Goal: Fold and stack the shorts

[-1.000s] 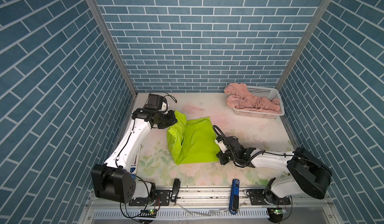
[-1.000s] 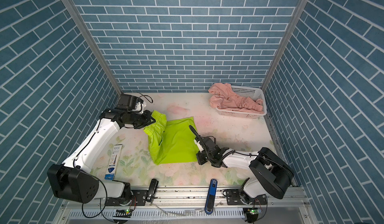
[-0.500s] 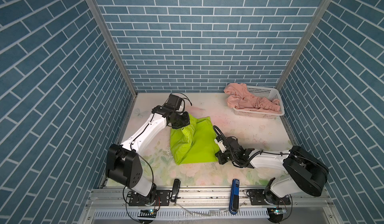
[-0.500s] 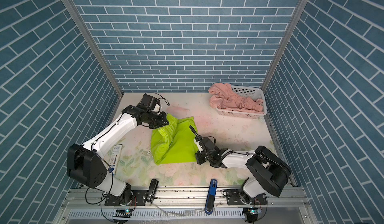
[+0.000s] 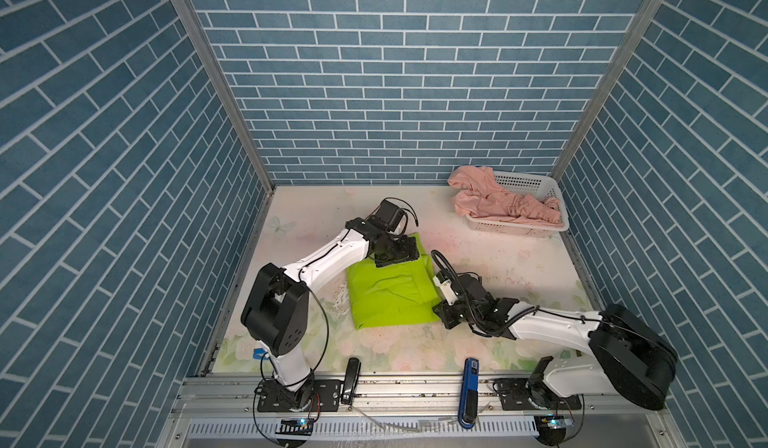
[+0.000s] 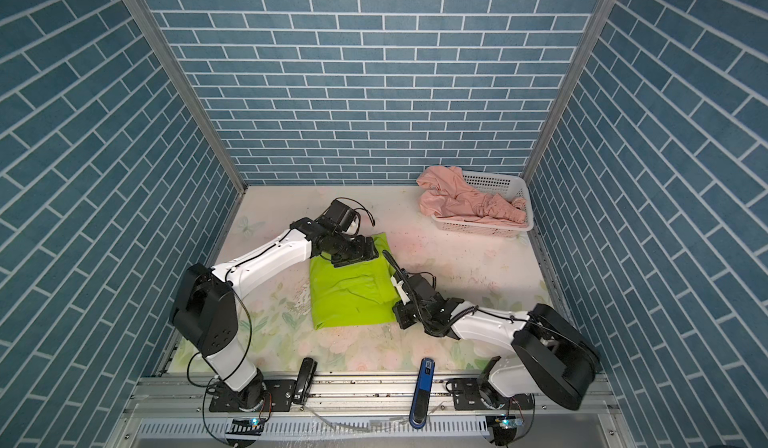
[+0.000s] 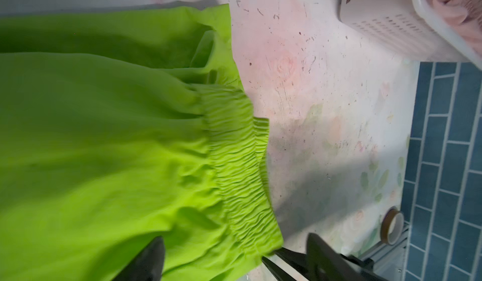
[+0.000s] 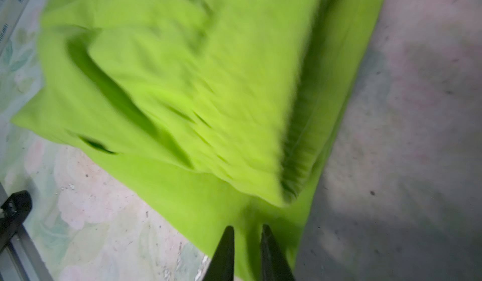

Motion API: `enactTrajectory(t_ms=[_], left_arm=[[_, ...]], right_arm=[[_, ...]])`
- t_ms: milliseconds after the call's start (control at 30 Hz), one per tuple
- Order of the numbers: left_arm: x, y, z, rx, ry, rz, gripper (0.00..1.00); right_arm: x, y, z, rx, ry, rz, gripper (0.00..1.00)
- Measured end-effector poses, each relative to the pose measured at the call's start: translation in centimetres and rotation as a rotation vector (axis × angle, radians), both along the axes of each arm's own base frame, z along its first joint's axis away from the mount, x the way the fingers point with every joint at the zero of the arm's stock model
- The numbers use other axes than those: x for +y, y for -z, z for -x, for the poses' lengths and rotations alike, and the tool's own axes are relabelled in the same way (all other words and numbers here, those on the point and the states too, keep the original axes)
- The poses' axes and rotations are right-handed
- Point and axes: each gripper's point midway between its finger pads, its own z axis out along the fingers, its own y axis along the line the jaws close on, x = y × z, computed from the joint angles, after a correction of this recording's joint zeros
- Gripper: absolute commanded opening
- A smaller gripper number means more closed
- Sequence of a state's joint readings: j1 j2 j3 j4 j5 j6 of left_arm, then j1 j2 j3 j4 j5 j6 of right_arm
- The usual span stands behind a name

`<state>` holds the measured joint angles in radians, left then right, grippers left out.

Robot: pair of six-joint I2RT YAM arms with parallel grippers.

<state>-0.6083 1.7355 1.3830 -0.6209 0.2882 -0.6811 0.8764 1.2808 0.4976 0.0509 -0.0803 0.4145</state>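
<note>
On the floral table (image 5: 498, 259), salmon-pink shorts (image 5: 490, 205) still filled the white basket (image 5: 519, 227). The lime-green shorts (image 5: 390, 296) now lay folded mid-table: our left gripper (image 7: 234, 236) had sprung wide, dropping the flap. Whether the barely parted right gripper (image 8: 246, 227) still pinched, we couldn't tell.

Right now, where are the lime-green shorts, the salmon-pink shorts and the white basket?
lime-green shorts (image 5: 390, 296): in a top view, middle of the folded fabric.
salmon-pink shorts (image 5: 486, 203): in a top view, crumpled fabric lying in the basket.
white perforated basket (image 5: 519, 227): in a top view, its near side wall.
</note>
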Motion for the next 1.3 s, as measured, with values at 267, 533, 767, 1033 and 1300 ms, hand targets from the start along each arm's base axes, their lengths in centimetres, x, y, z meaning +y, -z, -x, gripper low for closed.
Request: enactTrajectory(t_ms=[267, 533, 767, 1033, 1300], left_arm=[[2.6, -6.3, -1.0, -0.172, 0.010, -0.067, 1.00], [14.0, -11.0, -0.4, -0.285, -0.189, -0.107, 1.00], [21.4, -11.1, 3.4, -0.288, -0.346, -0.149, 1.00], [22.9, -8.2, 5.7, -0.211, -0.363, -0.164, 1.00], [22.3, -6.5, 5.9, -0.167, -0.347, -0.128, 1.00]], right_arm=[[-2.2, -8.7, -1.1, -0.178, 0.063, -0.023, 0.39], [4.8, -6.2, -2.2, -0.081, -0.143, 0.109, 0.57], [9.6, 0.1, -0.9, 0.013, -0.338, 0.275, 0.62], [14.8, 2.4, -2.6, 0.042, -0.387, 0.258, 0.62], [19.3, 0.4, -5.7, -0.030, -0.383, 0.139, 0.64]])
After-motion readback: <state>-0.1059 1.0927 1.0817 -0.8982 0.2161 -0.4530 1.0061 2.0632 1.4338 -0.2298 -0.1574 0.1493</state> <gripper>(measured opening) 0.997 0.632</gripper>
